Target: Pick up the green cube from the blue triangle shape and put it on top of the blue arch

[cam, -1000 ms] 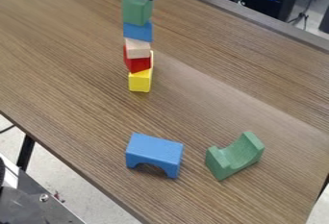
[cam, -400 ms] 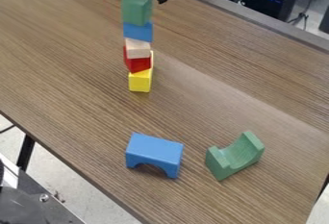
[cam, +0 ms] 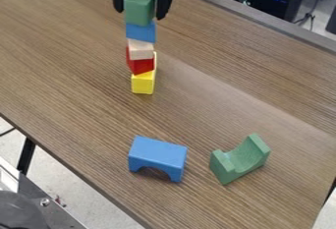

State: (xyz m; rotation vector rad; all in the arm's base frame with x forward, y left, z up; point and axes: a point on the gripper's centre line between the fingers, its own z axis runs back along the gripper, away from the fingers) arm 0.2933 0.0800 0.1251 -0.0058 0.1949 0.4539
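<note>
The green cube (cam: 140, 8), atop the stack, sits between the spread fingers of the gripper (cam: 142, 14); whether either touches it is unclear.

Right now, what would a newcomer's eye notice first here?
Probably the tower of coloured blocks near the top, with the green cube crowning it between the open fingers of the black gripper. Next, nearer the camera, the blue arch and the curved green block on its right.

The camera looks down at a slant from above the counter (cam: 78, 80). It sits far enough back to see the blocks (cam: 140, 51) and some floor (cam: 92, 198).
</note>
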